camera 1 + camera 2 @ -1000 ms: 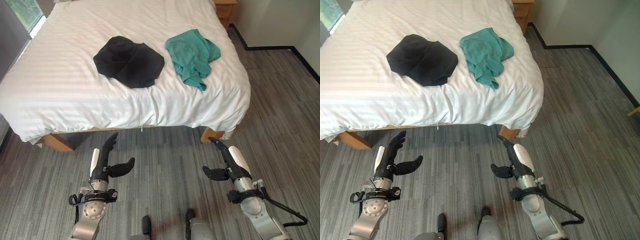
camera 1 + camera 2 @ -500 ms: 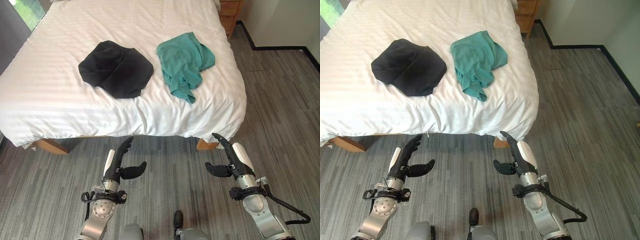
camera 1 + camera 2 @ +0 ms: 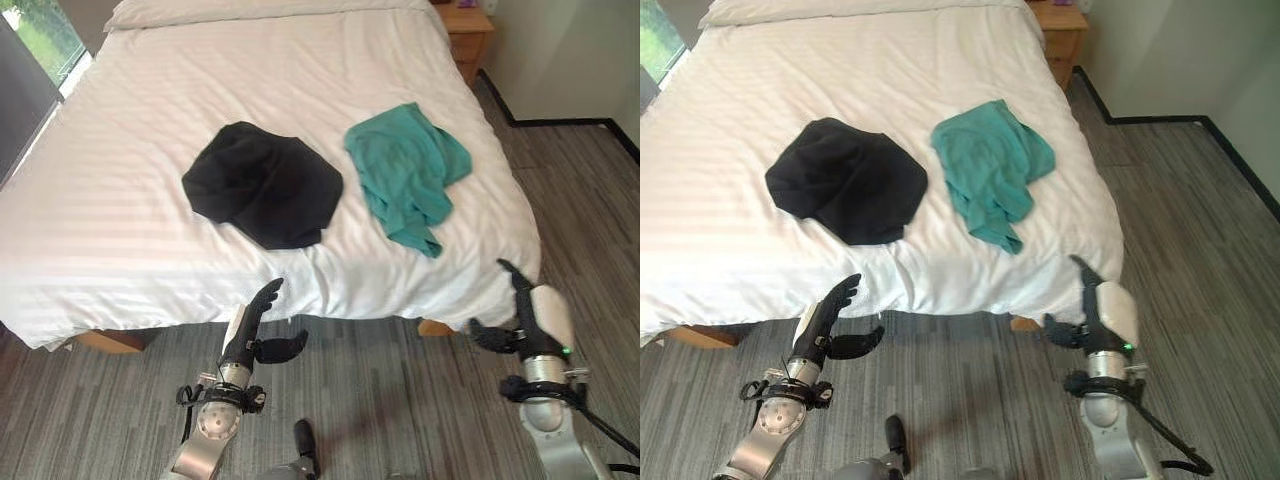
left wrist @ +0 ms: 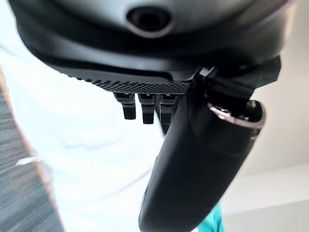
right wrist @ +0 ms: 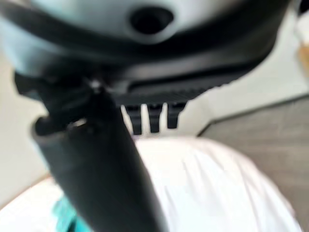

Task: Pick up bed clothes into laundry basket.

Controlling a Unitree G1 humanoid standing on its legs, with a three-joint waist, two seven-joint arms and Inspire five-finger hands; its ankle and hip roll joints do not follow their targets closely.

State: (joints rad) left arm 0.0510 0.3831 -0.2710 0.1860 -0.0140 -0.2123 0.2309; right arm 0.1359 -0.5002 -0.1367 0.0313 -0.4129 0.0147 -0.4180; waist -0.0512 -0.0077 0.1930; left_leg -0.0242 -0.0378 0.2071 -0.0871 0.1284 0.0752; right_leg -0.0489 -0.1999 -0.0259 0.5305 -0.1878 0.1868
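the step in hand looks like the approach: both hands hang low at the foot of the bed [image 3: 120, 250], empty, with nothing picked up yet. the left hand [image 3: 256, 328] sits at about 7 o'clock in the head view, fingers straight and relaxed with the thumb held out to the side, just short of the mattress edge. the right hand [image 3: 520, 318] sits at about 4 o'clock by the bed's corner, fingers likewise straight and thumb spread. there are two pieces of clothing to collect, both lying on the white sheet: one black garment [image 3: 264, 183], crumpled near the middle of the bed, and one teal garment [image 3: 408, 172] beside it toward 2 o'clock, its lower end trailing toward the bed's edge. the two are near each other but apart. the next move probably calls for reaching up and over the mattress edge to close a hand on the nearer cloth; the teal one seems best placed for the right hand, the black for the left.
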